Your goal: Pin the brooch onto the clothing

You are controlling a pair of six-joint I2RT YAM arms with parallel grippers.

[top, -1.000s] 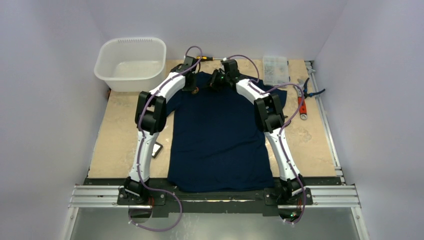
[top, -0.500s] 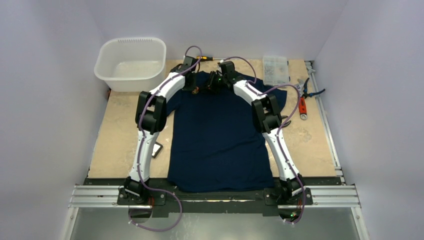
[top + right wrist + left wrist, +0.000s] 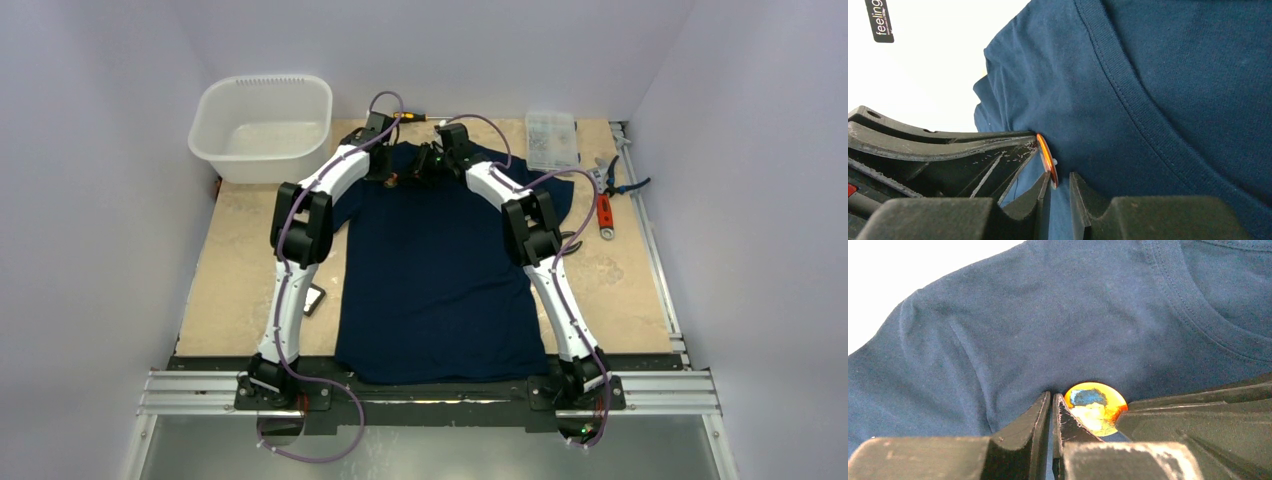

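Note:
The clothing [image 3: 440, 270], a dark navy T-shirt, lies flat on the table with its collar at the far end. The brooch [image 3: 1096, 405], a small orange round badge, stands against the fabric just left of the collar; it also shows as an orange speck in the top view [image 3: 391, 181]. My left gripper [image 3: 1052, 396] is shut on a pinch of the shirt beside the brooch, and creases run into its tips. My right gripper [image 3: 1060, 177] comes in from the other side with its jaws a little open. The edge-on brooch [image 3: 1046, 155] leans on its left finger, and the other finger stands apart.
A white plastic basin [image 3: 262, 125] stands at the far left. At the far right are a clear box of small parts [image 3: 551, 138] and blue-handled pliers [image 3: 604, 205]. A small black tray [image 3: 314, 300] lies by the left arm.
My right arm's wrist has shifted slightly left toward the left gripper and the brooch. The left arm and the shirt have not moved.

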